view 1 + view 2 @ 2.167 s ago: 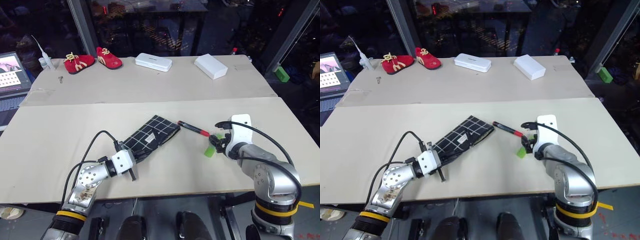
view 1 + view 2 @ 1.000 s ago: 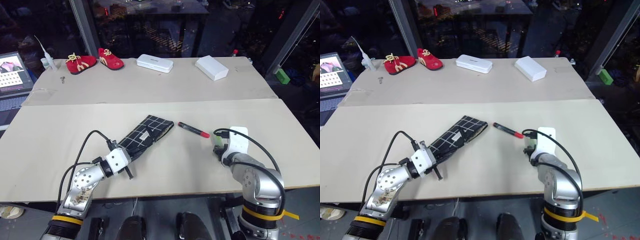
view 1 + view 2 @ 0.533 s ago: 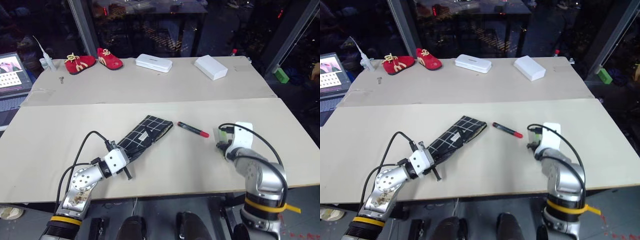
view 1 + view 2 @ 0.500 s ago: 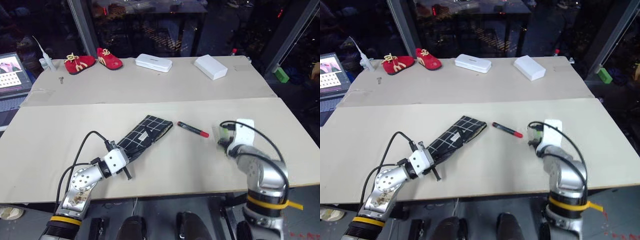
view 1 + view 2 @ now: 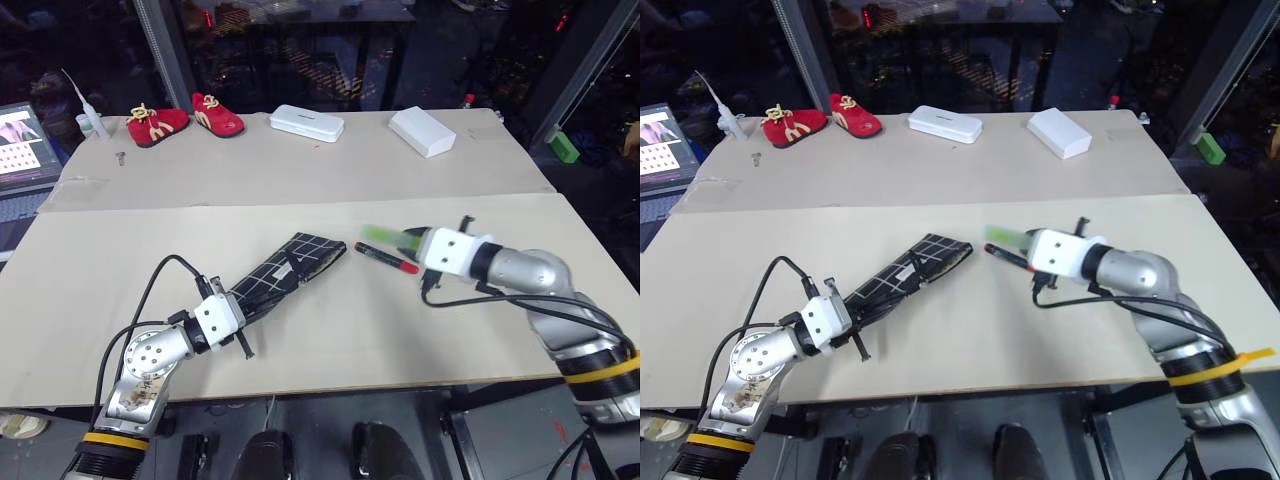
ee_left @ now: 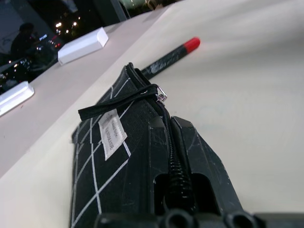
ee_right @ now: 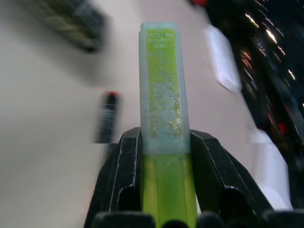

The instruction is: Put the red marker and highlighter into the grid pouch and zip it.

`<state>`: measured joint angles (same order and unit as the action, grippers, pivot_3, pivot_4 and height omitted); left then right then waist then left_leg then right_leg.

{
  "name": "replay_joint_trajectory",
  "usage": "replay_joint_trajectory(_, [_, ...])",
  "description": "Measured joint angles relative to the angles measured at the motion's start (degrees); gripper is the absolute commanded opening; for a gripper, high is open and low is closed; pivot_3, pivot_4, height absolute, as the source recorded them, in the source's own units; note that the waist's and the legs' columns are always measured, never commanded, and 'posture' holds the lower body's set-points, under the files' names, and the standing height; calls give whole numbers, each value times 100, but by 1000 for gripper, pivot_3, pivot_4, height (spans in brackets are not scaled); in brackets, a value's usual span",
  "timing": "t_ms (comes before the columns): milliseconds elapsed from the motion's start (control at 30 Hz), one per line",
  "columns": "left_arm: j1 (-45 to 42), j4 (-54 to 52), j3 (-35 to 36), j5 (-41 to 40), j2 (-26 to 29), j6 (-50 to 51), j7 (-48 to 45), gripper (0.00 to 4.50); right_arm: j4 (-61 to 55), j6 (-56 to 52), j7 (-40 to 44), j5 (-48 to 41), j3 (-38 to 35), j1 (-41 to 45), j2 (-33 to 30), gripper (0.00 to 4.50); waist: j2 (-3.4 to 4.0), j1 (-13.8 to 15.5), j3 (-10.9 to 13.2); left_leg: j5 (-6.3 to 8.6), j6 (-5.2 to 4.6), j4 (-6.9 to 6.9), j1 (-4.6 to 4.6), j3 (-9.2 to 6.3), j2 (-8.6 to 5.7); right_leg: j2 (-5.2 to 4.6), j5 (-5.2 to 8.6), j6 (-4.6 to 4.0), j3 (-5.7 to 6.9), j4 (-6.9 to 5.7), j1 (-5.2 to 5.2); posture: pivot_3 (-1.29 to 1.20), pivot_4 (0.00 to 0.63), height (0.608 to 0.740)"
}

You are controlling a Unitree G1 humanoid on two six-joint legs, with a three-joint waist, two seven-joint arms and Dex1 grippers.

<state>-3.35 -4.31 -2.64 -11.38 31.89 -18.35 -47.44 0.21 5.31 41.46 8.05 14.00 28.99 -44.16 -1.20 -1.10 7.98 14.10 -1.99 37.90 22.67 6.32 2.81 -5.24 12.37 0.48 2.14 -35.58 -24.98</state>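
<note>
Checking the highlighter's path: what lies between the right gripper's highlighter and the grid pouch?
In the left eye view, the red marker lies on the table between the highlighter and the grid pouch.

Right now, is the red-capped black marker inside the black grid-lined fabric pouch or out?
Out: the red-capped black marker lies on the tabletop beside the black grid-lined fabric pouch.

The grid pouch [image 5: 290, 271] lies slantwise on the desk [image 5: 330, 330], its near end clamped in the left end effector [image 5: 240, 322]. Just off its far end, at about three o'clock, the red marker [image 5: 386, 258] rests flat. The right end effector [image 5: 412, 242] hovers above the marker, holding the highlighter [image 5: 381, 236], which points toward nine o'clock, its tip short of the pouch's far end
</note>
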Motion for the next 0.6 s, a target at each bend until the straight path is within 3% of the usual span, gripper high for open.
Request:
replay_joint_trajectory(267, [223, -287, 62, -24, 63, 116, -48, 0, 818, 1026, 23, 443, 382, 681, 571, 1026, 0, 40, 0, 0, 1, -2, 2, 14, 3, 3, -2, -10, 7, -12, -5, 0, 150, 740])
replay_joint_trajectory(600, [264, -396, 94, -23, 69, 159, -48, 0, 1058, 1549, 784, -50, 43, 574, 73, 1026, 0, 70, 0, 0, 1, 0, -3, 13, 3, 1, -3, -11, 8, -10, 1, 0, 150, 740])
